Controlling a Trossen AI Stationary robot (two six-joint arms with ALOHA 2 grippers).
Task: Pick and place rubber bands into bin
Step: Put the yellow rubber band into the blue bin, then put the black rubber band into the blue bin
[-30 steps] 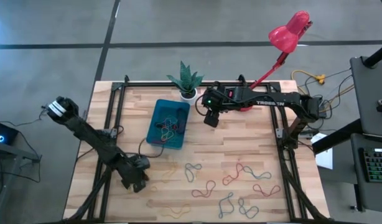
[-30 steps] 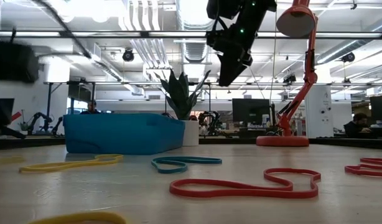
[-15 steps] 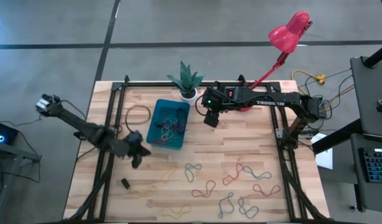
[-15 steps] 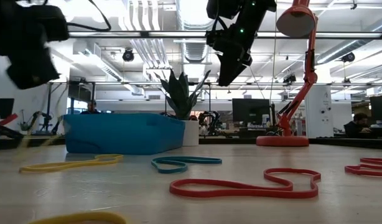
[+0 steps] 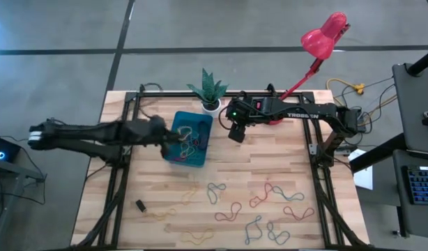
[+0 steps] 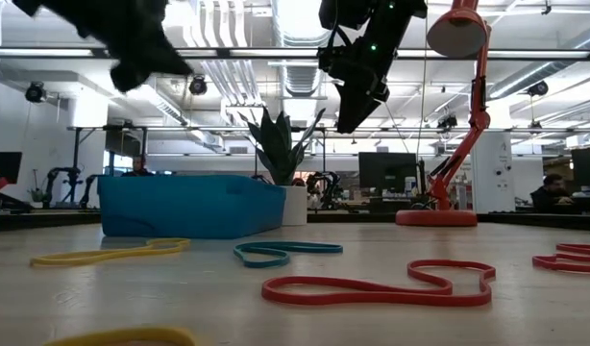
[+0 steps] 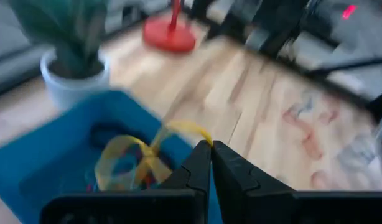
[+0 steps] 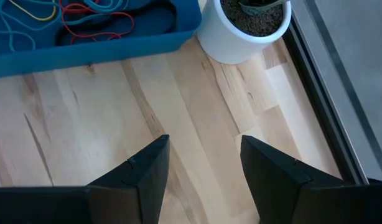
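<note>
Yellow rubber band (image 7: 147, 152) clamped in the left gripper (image 7: 209, 149) above the teal bin (image 5: 178, 150).
Many rubber bands (image 5: 263, 202) are left on the table (image 5: 270, 160); the right gripper (image 8: 200, 158) is held spread near the bin.

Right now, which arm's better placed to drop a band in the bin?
Left. Its gripper is shut on a yellow band over the bin. The right gripper hangs open and empty beside the bin.
</note>
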